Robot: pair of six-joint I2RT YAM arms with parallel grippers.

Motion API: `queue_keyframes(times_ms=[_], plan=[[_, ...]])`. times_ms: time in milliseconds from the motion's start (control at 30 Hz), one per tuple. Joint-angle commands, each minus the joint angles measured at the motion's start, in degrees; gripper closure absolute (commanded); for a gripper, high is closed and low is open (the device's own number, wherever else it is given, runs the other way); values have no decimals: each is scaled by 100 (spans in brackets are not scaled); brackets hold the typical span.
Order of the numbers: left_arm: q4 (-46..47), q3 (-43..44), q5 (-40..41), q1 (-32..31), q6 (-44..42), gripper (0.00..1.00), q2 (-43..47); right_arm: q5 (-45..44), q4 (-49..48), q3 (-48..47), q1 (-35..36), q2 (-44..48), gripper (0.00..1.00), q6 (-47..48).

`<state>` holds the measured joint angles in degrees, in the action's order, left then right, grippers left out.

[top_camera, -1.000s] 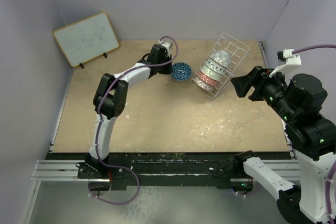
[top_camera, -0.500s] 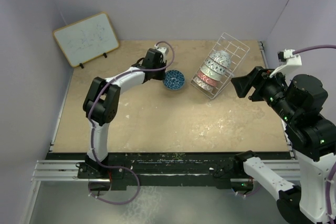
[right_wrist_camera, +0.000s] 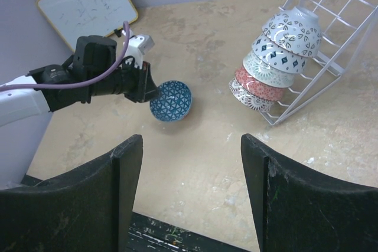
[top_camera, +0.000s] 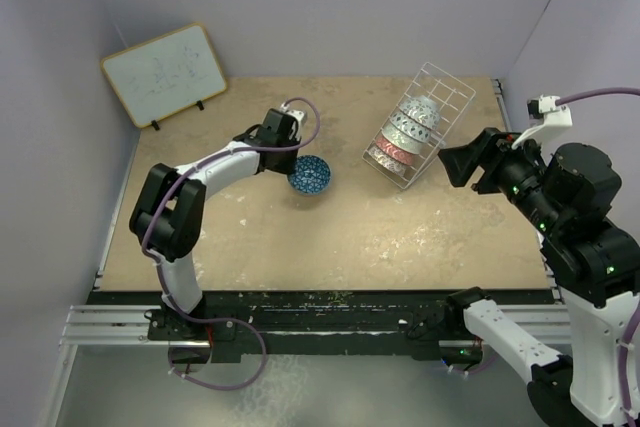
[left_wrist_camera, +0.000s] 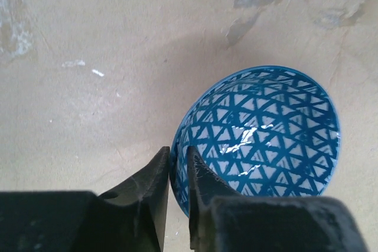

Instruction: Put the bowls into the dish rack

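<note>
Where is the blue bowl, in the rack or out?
Out. The blue bowl is left of the rack, well apart from it, its rim pinched by the left gripper.

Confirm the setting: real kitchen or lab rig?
Likely a lab test cell, not a kitchen: plain lilac partition walls around a scuffed tan tabletop, a framed whiteboard propped in the corner, an aluminium rail at the near edge.

Small round ceramic bowl (left_wrist_camera: 260, 140): blue/white triangle lattice inside. White wire grid rack (top_camera: 450, 95). Stacked ceramic bowls (right_wrist_camera: 277, 57): white w/ dark motifs, one pink-red.
</note>
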<state>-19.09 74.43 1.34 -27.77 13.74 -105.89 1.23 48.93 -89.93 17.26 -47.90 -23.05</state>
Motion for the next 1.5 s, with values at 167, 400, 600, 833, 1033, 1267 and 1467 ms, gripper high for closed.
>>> queue_keyframes(times_ms=[167, 400, 600, 833, 1033, 1267, 1467], plan=[[37, -322, 314, 21, 32, 52, 485, 87, -245, -27, 25, 52, 30, -46], [-385, -211, 566, 26, 32, 24, 1134, 129, -271, 11, 32, 66, 30, -68], [-461, -324, 559, -323, -111, 23, 1877, 140, -301, -36, 27, 45, 30, -68], [-502, 33, 487, -1251, -340, 28, 1509, 196, -317, -174, 31, -17, 30, -99], [-539, 558, 129, -1402, -593, 33, 584, 135, -232, -292, 28, -30, 30, -87], [-567, 1209, 358, -1611, -688, 42, -367, 106, -227, -277, 32, -53, 30, -69], [-609, 1366, 716, -1670, -578, 52, -777, 38, -224, -241, 27, -59, 30, -25]])
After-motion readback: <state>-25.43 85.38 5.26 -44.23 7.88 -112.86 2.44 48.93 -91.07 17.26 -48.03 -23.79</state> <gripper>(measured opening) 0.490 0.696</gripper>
